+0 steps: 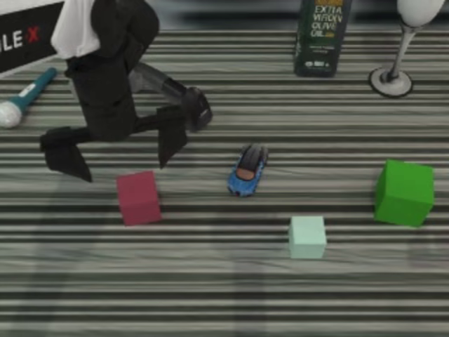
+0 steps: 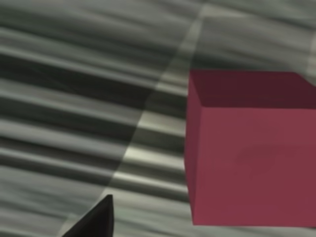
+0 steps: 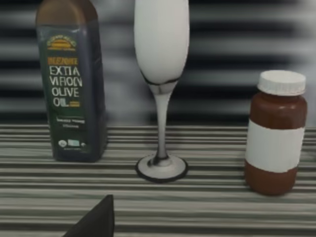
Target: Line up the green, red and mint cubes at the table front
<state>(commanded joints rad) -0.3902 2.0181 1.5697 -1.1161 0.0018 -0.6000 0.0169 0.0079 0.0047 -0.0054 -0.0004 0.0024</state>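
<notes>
Left tool spread wide, empty, just behind the matte dark crimson red cube, touching nothing.

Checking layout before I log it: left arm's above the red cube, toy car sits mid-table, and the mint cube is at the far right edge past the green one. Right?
One slip: in the top view the green cube is farthest right; the mint cube lies between it and the blue toy car. The left gripper is by the red cube.
</notes>
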